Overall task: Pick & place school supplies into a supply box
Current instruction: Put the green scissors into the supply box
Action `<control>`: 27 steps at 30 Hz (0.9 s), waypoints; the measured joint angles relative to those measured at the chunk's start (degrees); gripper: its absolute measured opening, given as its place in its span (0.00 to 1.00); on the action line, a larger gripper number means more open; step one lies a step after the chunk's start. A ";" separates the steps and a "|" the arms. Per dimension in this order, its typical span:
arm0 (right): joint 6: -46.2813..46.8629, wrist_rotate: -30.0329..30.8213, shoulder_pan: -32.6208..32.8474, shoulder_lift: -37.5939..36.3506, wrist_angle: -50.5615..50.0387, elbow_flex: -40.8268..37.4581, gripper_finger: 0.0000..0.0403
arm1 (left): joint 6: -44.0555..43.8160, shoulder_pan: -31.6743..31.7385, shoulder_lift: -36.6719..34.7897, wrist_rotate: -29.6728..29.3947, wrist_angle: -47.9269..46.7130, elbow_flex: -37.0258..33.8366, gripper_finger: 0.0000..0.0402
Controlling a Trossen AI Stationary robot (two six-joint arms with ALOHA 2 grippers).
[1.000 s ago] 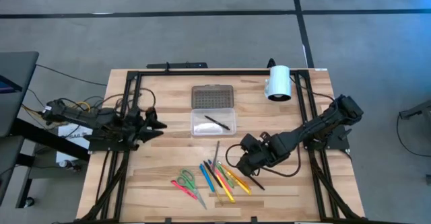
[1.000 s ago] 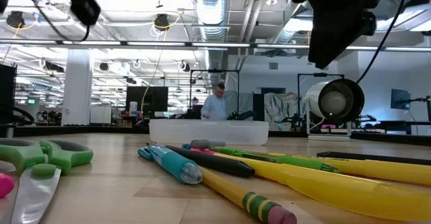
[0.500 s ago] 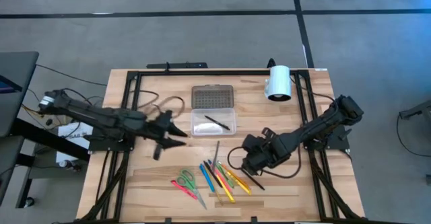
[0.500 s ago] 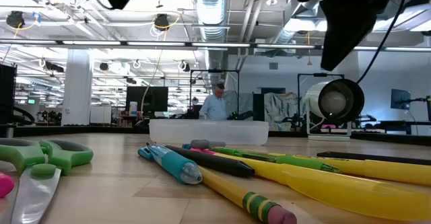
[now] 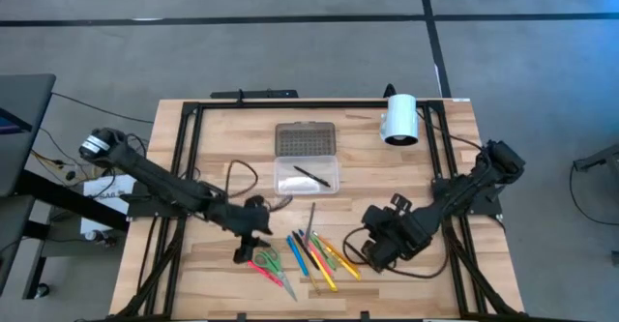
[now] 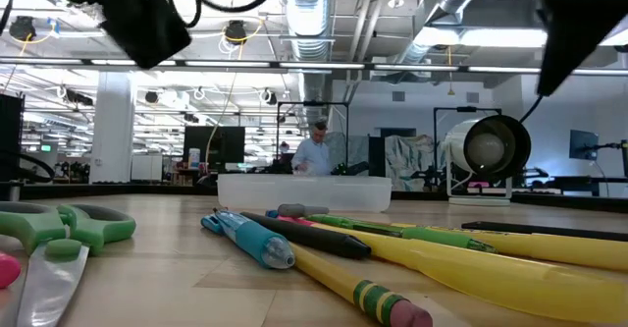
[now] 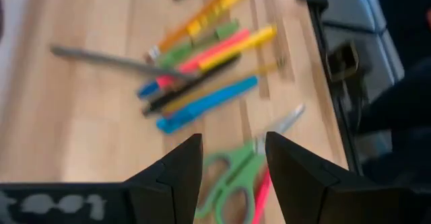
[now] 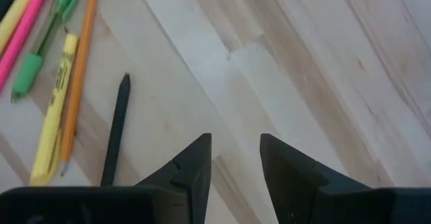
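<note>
The green-handled scissors (image 5: 267, 260) lie flat near the table's near edge, and the pens and pencils (image 5: 317, 252) lie fanned out to their right. My left gripper (image 5: 244, 251) is open and hovers just left of the scissors; in its wrist view the green handles (image 7: 232, 177) show between its fingers. My right gripper (image 5: 373, 252) is open over bare wood to the right of the pens, near a black pencil (image 8: 118, 131). The clear supply box (image 5: 306, 177) stands mid-table with a black marker (image 5: 311, 175) inside. Its dotted lid (image 5: 306, 138) lies behind it.
A white cylinder (image 5: 399, 119) lies at the table's far right. Black frame rails (image 5: 184, 167) run along the table's left, right and far sides. Bare wood lies between the box and the pens. A person (image 6: 314, 152) stands in the room beyond the table.
My left gripper has swung from the table's left edge toward the middle and the near edge, coming down beside the scissors. My right gripper has drawn back from the pens toward the table's right and near edges. The supplies have not moved.
</note>
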 joint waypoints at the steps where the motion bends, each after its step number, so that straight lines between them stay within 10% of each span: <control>1: 1.03 0.15 0.68 0.00 -0.34 0.00 0.30 | -0.47 -0.93 0.74 -0.09 -0.62 0.00 0.38; 17: 11.66 2.93 7.76 0.00 -3.99 0.02 0.30 | -4.16 -12.52 10.05 -11.54 -1.31 0.07 0.38; 27: 11.74 3.01 7.51 0.00 -3.40 0.04 0.30 | 7.38 -10.31 17.99 -3.96 0.82 0.23 0.38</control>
